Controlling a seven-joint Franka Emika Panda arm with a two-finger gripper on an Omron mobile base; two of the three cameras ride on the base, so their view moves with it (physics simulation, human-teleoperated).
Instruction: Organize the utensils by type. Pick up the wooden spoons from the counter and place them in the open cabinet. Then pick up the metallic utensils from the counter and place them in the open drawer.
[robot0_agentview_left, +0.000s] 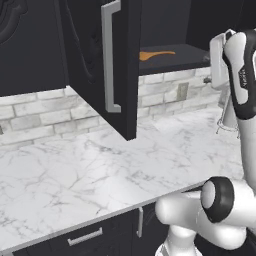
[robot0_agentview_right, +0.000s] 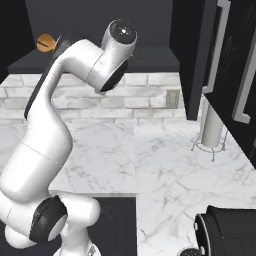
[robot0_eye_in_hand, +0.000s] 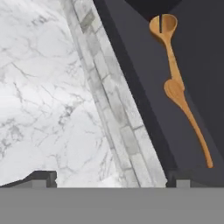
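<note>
- In the hand view we see the two wooden spoons (robot0_eye_in_hand: 177, 83) lying on the dark shelf of the open cabinet (robot0_eye_in_hand: 144, 87), end to end and overlapping near the middle: the slotted-bowl spoon (robot0_eye_in_hand: 166, 39) lies deeper in, the slimmer spoon (robot0_eye_in_hand: 188, 118) has its bowl over the other's handle end and its handle tip nearest the shelf's front edge
- Both long axes run roughly along one line, slanting a little against the shelf's front edge; the slimmer spoon's handle curves slightly toward its tip
- From the left base view one orange-brown spoon (robot0_agentview_left: 156, 54) shows inside the cabinet, just behind the open door (robot0_agentview_left: 100, 60) with its long silver bar handle (robot0_agentview_left: 111, 57); from the right base view an orange bowl end (robot0_agentview_right: 46, 43) peeks out at the shelf's left, beside the arm
- The gripper (robot0_eye_in_hand: 111, 177) hangs released, its jaws spread wide and holding nothing, its two dark fingertips (robot0_eye_in_hand: 43, 177) low in the hand view, above the counter (robot0_eye_in_hand: 39, 87) and just outside the shelf
- We judge the spoons light, stiff and smooth, unlikely to break; any regrasp would best pinch across the handle near its middle, jaws square to the long axis, since the bowl is wide and could slip
- We judge the wooden half of the sorting done; the metallic utensils and the open drawer remain to be dealt with; a closed drawer front (robot0_agentview_left: 85, 236) sits below the counter's front edge
</note>
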